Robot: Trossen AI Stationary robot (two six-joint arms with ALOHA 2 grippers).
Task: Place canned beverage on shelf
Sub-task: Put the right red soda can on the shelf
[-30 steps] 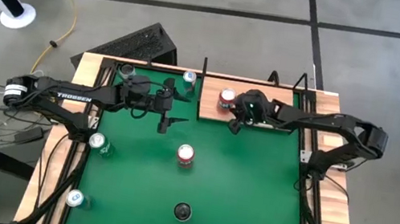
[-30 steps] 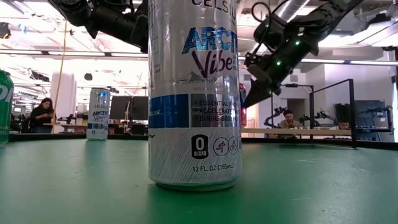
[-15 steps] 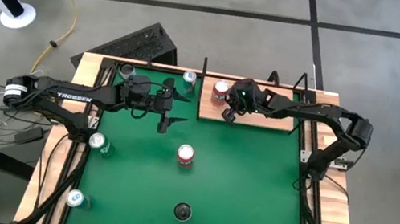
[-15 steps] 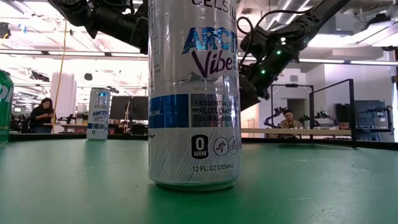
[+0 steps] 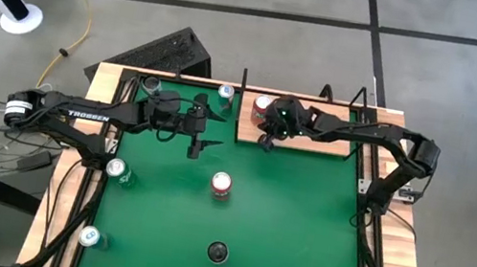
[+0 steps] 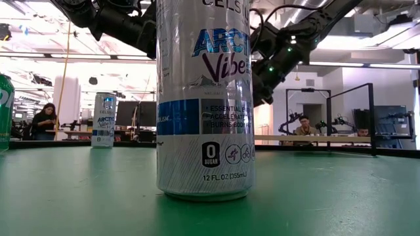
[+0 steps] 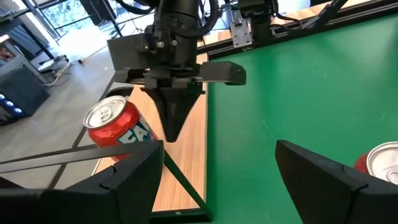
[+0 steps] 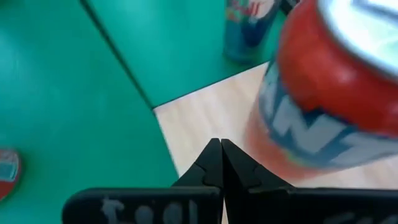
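We start at the left. The left claw (image 5: 196, 136) hangs above the green table (image 5: 282, 219) with its fingers spread wide and nothing between them. Its arm reaches in level from the left edge, and its pose matches the earlier frames.

Moving right, a teal-and-white can (image 5: 226, 94) stands at the table's far edge, just beside the shelf (image 5: 314, 144). The red can (image 5: 262, 107) stands upright on the shelf's light-wood plank, at its left end near the black corner post.

The right claw (image 5: 268, 139) is clenched, fingertips pressed together to a point, and grips nothing. In the right wrist view the closed tips (image 8: 220, 163) sit over the plank just beside the red can (image 8: 323, 106); we cannot tell whether they touch it. In the left wrist view the same claw (image 7: 172, 127) points down at a slant toward the plank, next to the can. The right arm stretches in from the right edge across the shelf.

Compared with one second ago, the right claw has shifted left along the shelf, and the red can now stands farther left.
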